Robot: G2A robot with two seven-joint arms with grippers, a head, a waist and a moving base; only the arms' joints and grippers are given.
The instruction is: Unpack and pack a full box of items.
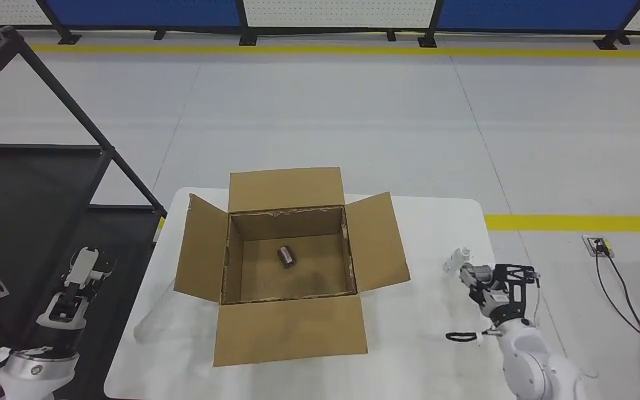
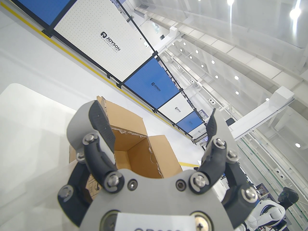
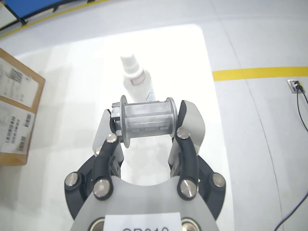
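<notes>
- The cardboard box (image 1: 290,330) is sitting in the middle of the white counter (image 1: 420,340), with all four flaps folded outward and its top standing open.
- One small dark cylinder (image 1: 286,255) is lying on the box floor near the far wall. It is too small to tell what it is. The near wall is hiding the strip of floor right behind it.
- The right end effector (image 3: 146,114) is clamping a metal spool (image 3: 148,123) by its two flanged ends, with the spool's axis running crosswise between the fingers. From above, this end effector (image 1: 482,277) is sitting over the counter's right side, well apart from the box. Whether the spool is touching the counter is not clear.
- A white spray bottle (image 3: 137,80) is standing upright just beyond the spool. The spool is covering the bottle's base. From above, the bottle (image 1: 458,258) is washing out against the pale counter.
- One labelled box flap (image 3: 14,111) is getting cut off at the edge of the right wrist view.
- The left end effector (image 2: 154,111) is holding its fingers wide apart with nothing between them, and is tilting upward, with part of the box (image 2: 134,143) showing behind them. From above, it (image 1: 80,270) is hanging off the counter's left edge.
</notes>
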